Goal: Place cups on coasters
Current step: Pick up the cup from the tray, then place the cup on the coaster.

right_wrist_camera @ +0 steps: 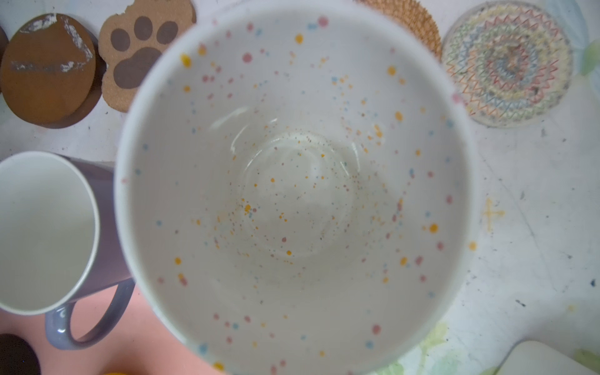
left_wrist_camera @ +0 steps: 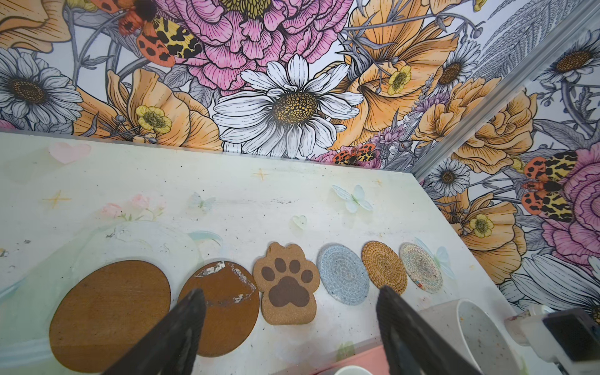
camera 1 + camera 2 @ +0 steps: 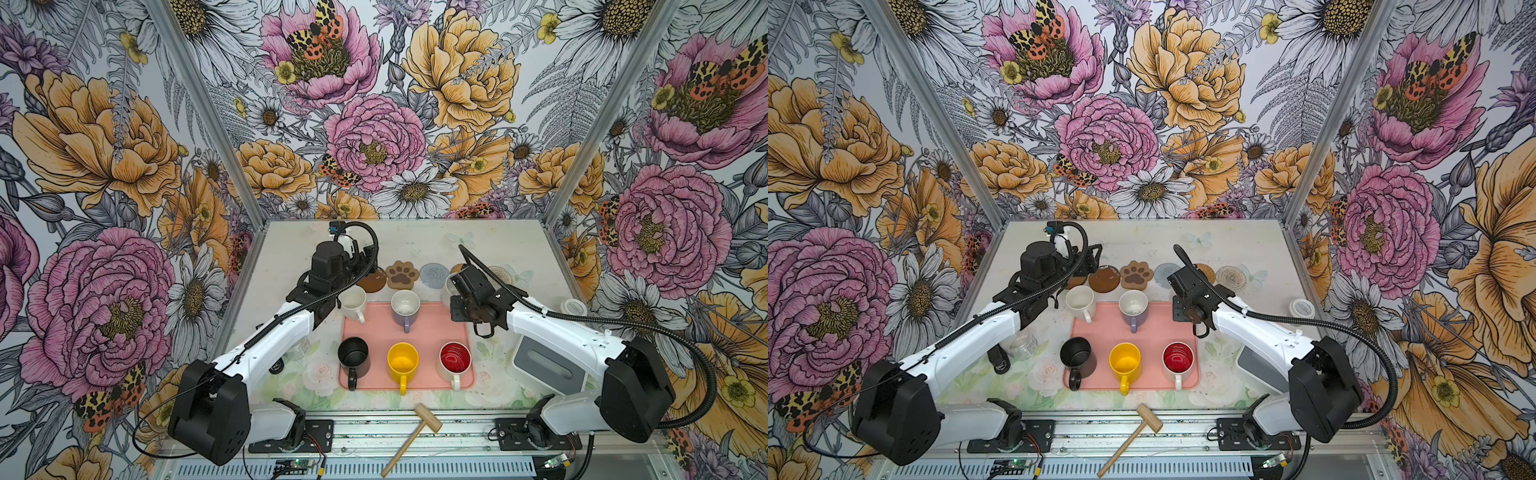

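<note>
Six coasters lie in a row at the back: two brown discs (image 2: 110, 315) (image 2: 227, 305), a paw (image 2: 287, 285), then grey-blue (image 2: 344, 279), tan (image 2: 384, 266) and pale (image 2: 422, 268) woven rounds. My left gripper (image 2: 292, 324) hangs open and empty just before the discs, above a white cup (image 3: 353, 302) at the pink tray's (image 3: 432, 328) back left corner. On the tray stand lavender (image 3: 405, 309), black (image 3: 353, 353), yellow (image 3: 402, 360) and red-lined (image 3: 455, 358) cups. My right gripper, fingers hidden, holds a speckled white cup (image 1: 292, 181) raised near the woven coasters.
A wooden mallet (image 3: 415, 434) lies on the front rail. A grey-white box (image 3: 548, 365) sits under the right arm, with a small lidded paper cup (image 3: 573, 307) behind it. A glass jar (image 3: 1023, 345) stands under the left arm. Walls close three sides.
</note>
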